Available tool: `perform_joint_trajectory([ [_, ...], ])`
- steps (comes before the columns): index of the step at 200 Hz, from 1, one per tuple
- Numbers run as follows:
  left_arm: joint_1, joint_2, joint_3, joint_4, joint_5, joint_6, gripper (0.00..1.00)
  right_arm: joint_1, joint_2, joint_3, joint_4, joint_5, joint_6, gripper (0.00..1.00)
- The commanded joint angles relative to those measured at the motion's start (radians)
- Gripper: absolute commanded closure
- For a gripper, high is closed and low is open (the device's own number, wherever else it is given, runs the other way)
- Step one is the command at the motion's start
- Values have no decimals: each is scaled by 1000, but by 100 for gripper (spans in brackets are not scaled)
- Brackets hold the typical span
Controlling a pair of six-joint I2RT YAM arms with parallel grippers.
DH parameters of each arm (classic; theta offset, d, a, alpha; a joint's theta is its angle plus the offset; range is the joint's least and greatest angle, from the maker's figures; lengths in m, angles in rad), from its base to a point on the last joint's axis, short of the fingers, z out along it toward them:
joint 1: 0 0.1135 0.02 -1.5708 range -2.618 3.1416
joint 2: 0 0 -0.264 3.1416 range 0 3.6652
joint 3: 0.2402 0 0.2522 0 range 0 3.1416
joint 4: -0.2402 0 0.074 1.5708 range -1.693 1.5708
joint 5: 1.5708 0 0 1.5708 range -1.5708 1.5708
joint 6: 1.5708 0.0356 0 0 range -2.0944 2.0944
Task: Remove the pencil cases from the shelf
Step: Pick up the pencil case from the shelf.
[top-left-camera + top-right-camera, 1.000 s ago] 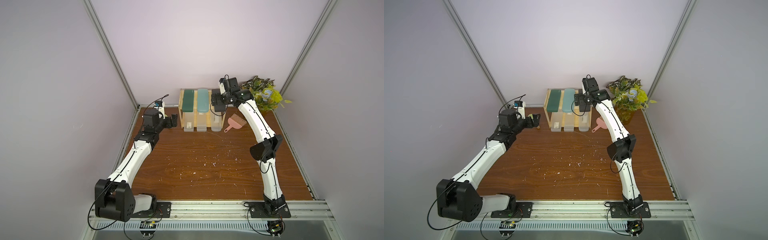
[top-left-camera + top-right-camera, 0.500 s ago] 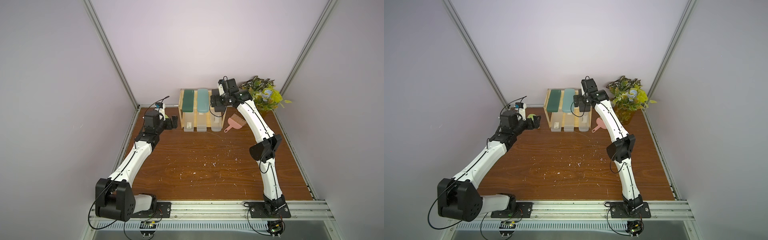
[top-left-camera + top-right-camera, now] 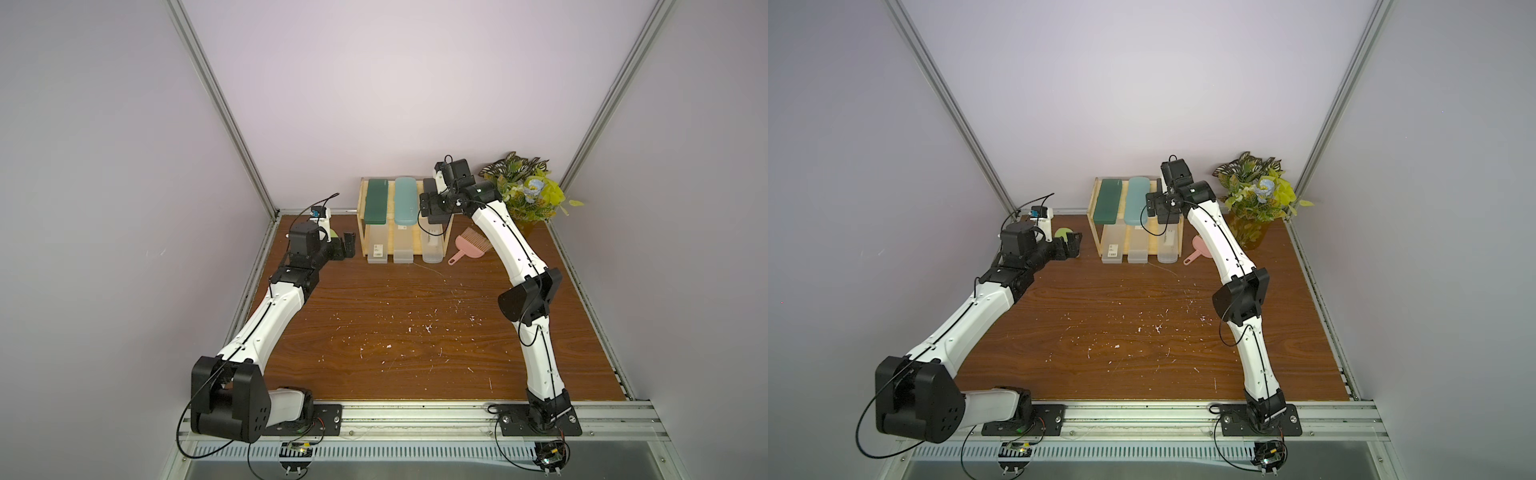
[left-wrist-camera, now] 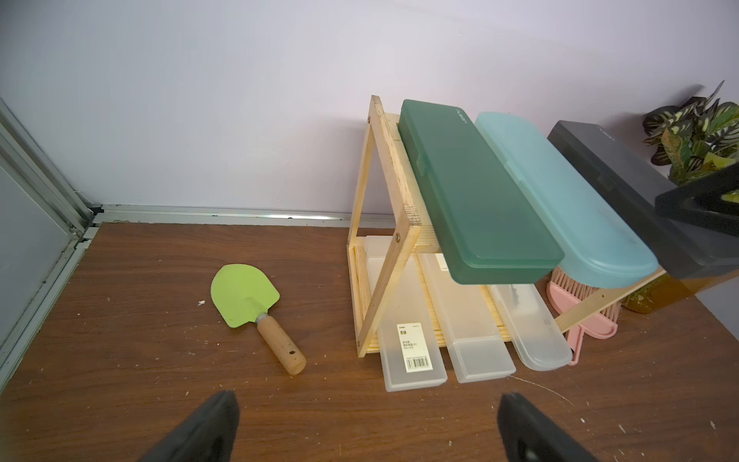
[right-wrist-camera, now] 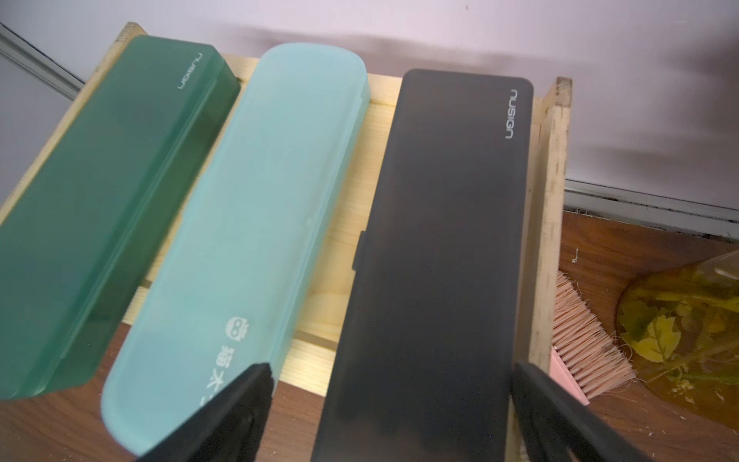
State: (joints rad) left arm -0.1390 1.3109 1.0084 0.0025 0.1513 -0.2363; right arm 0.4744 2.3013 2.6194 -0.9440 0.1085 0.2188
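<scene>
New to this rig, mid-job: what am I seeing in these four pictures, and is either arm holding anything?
Two white robot arms stand at the near edge of a wooden table. Two pictures look down from overhead, nearly alike; the other two come from a camera on each arm's wrist. At the back stands a wooden shelf: a dark green case, a teal case and a black case on top, three frosted cases below. A green trowel, a pink brush and a plant sit beside it. The left end effector is open near the trowel; the right end effector is open over the black case. Neither holds anything.
</scene>
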Motion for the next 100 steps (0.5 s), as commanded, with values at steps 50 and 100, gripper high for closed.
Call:
perform_joint_trajectory([
  [50,-10,-4,-11,-2,-14,4,1,10,34,-1,-19,52,20,2],
  [100,-10,-4,-10,-3,-18,7,1,10,40,1,-22,62,29,24],
])
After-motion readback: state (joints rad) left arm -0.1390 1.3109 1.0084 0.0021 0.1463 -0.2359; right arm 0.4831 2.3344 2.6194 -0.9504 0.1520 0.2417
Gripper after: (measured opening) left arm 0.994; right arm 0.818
